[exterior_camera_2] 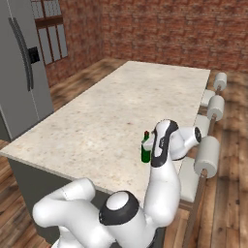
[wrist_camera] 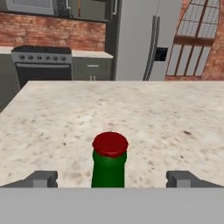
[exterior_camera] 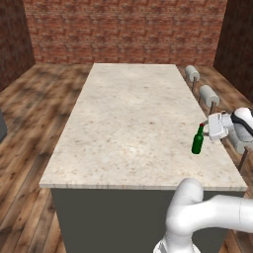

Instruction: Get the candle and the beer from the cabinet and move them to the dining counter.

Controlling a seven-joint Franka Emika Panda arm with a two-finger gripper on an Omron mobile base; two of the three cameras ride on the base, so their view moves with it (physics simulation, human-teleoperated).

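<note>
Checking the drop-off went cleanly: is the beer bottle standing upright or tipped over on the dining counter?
Upright: the beer bottle stands on its base on the dining counter, red cap on top.

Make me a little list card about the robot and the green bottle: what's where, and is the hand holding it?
beer: small green bottle with a red cap, standing upright
where it stands: on the dining counter, near its right edge
gripper: open, one fingertip on each side of the bottle's neck, gaps on both sides
held: no, the bottle stands on its own
stools: pale padded ones along the counter's right side
left of the counter: grey refrigerator and black stove
</note>
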